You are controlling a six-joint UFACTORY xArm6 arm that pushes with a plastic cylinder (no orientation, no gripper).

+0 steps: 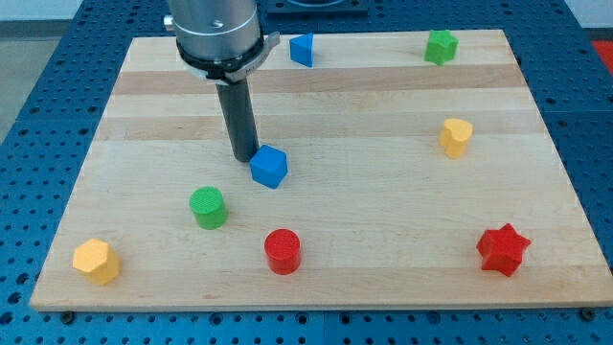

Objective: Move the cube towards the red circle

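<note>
A blue cube (pixel 270 167) lies on the wooden board (pixel 383 115) left of centre. My tip (pixel 244 157) stands just to its upper left, touching or almost touching it. The red circle (pixel 283 251) is a short red cylinder near the view's bottom, almost straight below the cube and well apart from it.
A green cylinder (pixel 208 207) sits to the lower left of the cube. A yellow hexagon block (pixel 97 261) is at the bottom left, a red star (pixel 503 249) at the bottom right, a yellow heart-like block (pixel 456 137) at the right, a green star-like block (pixel 441 46) and a blue block (pixel 303 49) at the top.
</note>
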